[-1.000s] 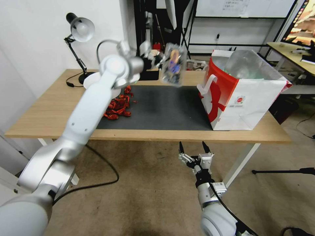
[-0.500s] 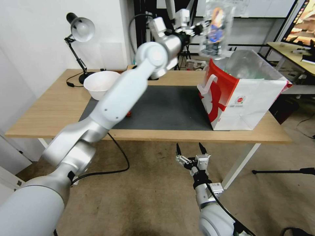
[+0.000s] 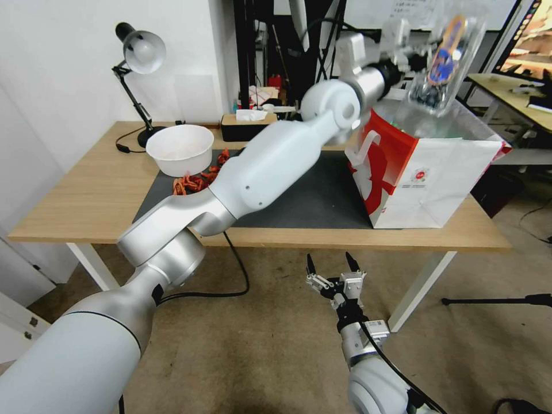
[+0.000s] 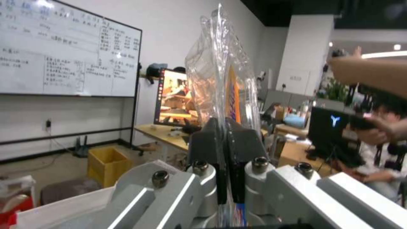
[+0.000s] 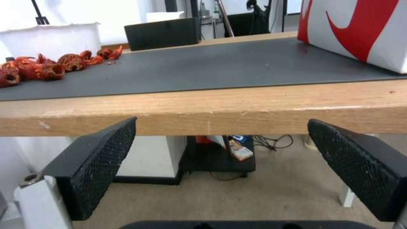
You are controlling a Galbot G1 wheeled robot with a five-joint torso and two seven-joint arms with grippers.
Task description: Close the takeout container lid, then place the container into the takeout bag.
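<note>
The takeout container, a clear clamshell with dark berries and an orange-and-blue label, hangs tilted on edge above the open top of the takeout bag. My left gripper is shut on its rim, the arm stretched across the table. In the left wrist view the black fingers pinch the clear plastic halves of the takeout container together, so the lid lies against the base there. The red-and-white bag stands at the table's right end. My right gripper waits open below the table's front edge, its pads wide apart.
A white bowl, red crayfish shells and a black tissue box sit at the left and back of the dark mat. A desk lamp stands at the far left corner. The right wrist view faces the wooden table edge.
My left arm has swung the container up and to the right, from over the mat's back edge to above the bag's opening. The right gripper has stayed put, open.
</note>
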